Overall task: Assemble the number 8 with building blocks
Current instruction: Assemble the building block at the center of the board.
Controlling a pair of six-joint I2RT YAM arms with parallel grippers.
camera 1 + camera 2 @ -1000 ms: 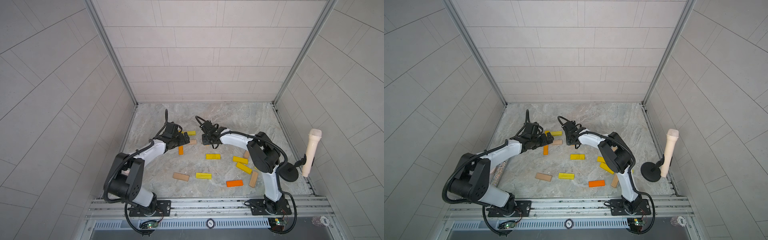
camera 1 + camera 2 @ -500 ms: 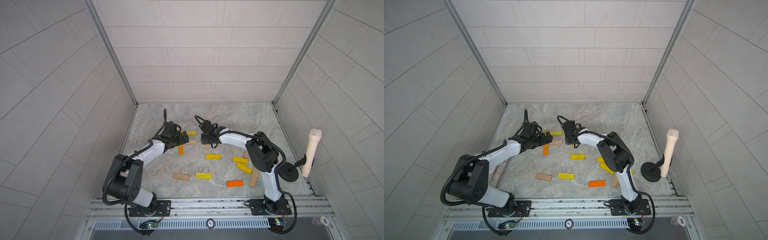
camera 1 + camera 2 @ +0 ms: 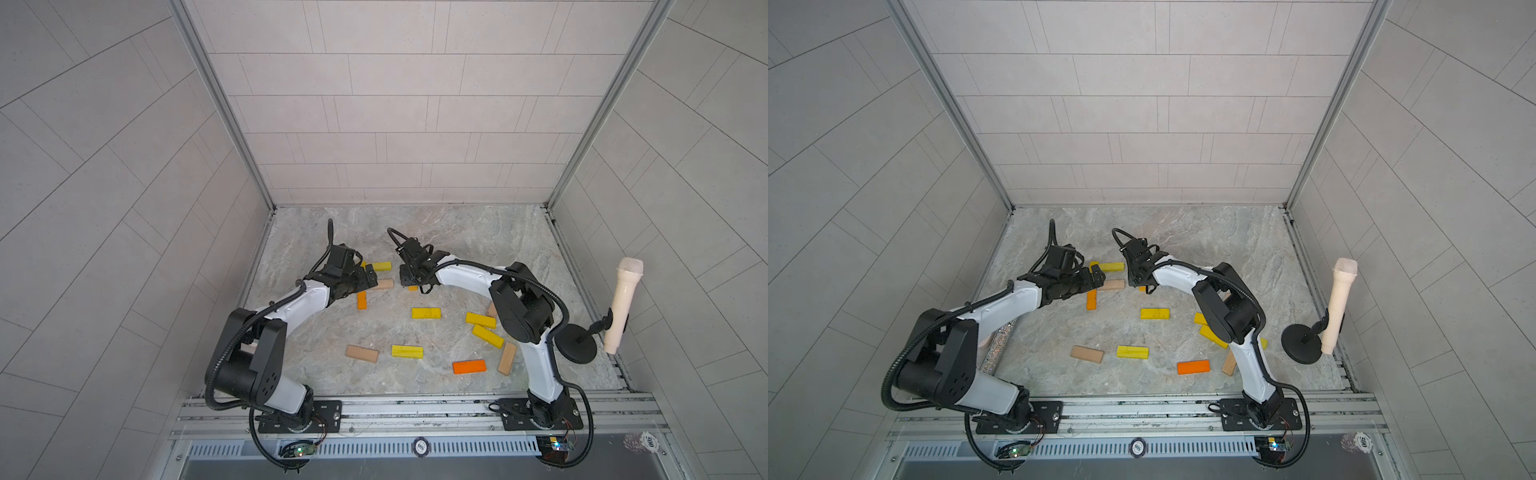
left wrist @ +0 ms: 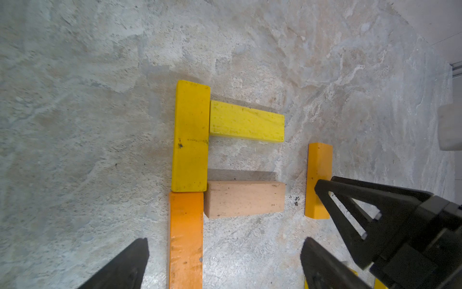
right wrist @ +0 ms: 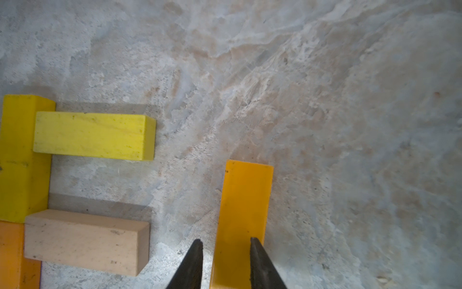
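Amber wood is in hand: the right gripper (image 5: 225, 240) is closed on the amber bar (image 5: 246, 200), which stands just apart from the free ends of the yellow crossbar (image 5: 92, 135) and tan bar (image 5: 85, 240) of the half-built number 8 (image 4: 190, 135). Next, we judge, it must slide in to touch both ends and close a square. The left gripper (image 4: 225, 240) hangs wide open over the orange bar (image 4: 186, 237). We see no container; spare building blocks (image 3: 426, 313) lie loose on the surface (image 3: 457, 232).

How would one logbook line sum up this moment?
right gripper: shut on amber block | left gripper: open, empty | layout: four placed blocks
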